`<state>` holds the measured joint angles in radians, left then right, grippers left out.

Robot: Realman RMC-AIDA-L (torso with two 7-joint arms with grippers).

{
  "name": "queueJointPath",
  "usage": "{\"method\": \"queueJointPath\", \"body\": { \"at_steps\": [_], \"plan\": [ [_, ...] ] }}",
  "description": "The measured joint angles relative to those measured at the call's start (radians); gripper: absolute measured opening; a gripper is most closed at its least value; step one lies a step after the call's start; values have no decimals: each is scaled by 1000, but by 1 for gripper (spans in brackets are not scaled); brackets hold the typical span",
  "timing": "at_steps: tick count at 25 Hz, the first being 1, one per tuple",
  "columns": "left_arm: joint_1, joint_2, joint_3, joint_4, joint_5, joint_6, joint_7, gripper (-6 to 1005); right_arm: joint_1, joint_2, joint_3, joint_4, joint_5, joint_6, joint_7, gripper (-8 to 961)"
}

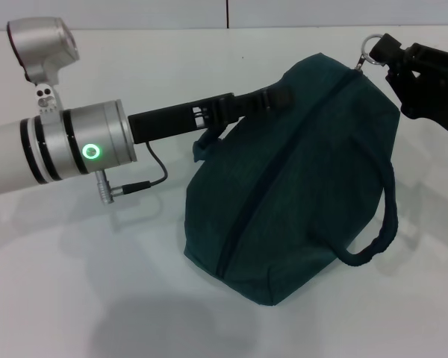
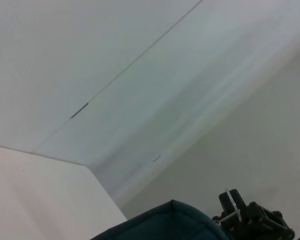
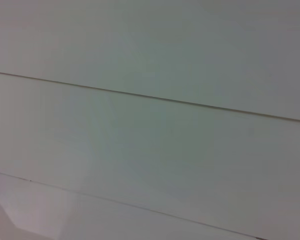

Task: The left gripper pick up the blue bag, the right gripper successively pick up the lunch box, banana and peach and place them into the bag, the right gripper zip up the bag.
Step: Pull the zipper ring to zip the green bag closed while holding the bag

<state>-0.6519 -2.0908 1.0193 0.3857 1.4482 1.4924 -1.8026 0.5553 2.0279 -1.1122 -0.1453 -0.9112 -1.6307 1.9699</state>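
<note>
The blue bag [image 1: 299,186] lies tilted on the white table [image 1: 75,283], and its dark zipper line runs closed along the top. One loop handle [image 1: 387,216] hangs at its right side. My left gripper [image 1: 272,97] reaches in from the left and is closing on the bag's upper left edge. My right gripper [image 1: 384,54] is at the bag's far right corner, shut on the ring zipper pull [image 1: 368,45]. The left wrist view shows the bag's top [image 2: 170,222] and the right gripper [image 2: 250,220] with the ring. The lunch box, banana and peach are out of view.
The left arm's silver wrist [image 1: 82,145] with its green light and a loose black cable [image 1: 145,183] hang over the table's left. A pale panelled wall [image 3: 150,100] stands behind the table and fills the right wrist view.
</note>
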Motion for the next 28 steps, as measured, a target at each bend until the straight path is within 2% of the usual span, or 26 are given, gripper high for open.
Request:
{"method": "queueJointPath", "body": {
  "at_steps": [2, 5, 10, 28],
  "plan": [
    [-1, 0, 3, 2, 0, 2, 0, 460, 0, 0, 0, 0, 0, 0, -1, 31],
    [-1, 0, 4, 3, 0, 3, 0, 232, 0, 0, 0, 1, 0, 0, -1, 32],
    [-1, 0, 4, 0, -10, 3, -1, 56, 0, 0, 2, 1, 0, 0, 0, 33],
    [-10, -4, 24, -2, -25, 70, 0, 64, -14, 0, 6, 16, 17, -6, 18, 40]
  ]
}}
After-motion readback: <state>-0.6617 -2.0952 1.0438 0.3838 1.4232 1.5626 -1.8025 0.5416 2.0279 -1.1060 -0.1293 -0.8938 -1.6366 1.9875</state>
